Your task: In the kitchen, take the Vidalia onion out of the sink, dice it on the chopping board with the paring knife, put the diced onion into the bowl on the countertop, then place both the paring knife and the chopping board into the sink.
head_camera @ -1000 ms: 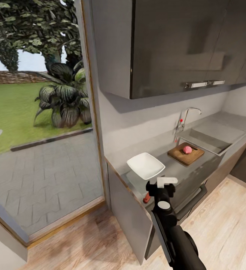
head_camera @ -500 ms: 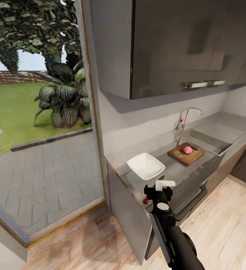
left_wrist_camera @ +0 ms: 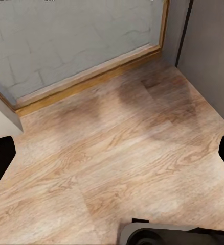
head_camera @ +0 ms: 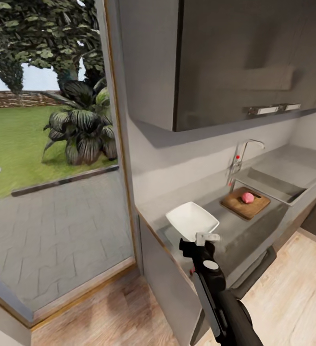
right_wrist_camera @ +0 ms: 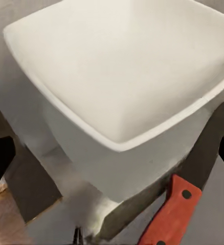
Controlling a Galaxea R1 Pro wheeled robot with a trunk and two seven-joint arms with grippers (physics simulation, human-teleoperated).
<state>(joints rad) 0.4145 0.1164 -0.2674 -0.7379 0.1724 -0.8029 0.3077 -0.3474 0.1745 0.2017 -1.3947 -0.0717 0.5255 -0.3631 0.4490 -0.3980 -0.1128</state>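
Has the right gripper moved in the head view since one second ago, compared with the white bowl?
Yes. The right gripper has drawn closer to the bowl: its top now overlaps the bowl's near rim, where earlier a strip of countertop showed between them.

White bowl [right_wrist_camera: 117,76], red-orange-handled paring knife [right_wrist_camera: 176,206], pink Vidalia onion [head_camera: 247,197].

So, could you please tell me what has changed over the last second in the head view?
The whole view has shifted a little, so the camera moved. The right hand has drawn nearer to the bowl, its tip now at the bowl's near rim, and covers more of the paring knife. The Vidalia onion still sits on the chopping board beside the sink.
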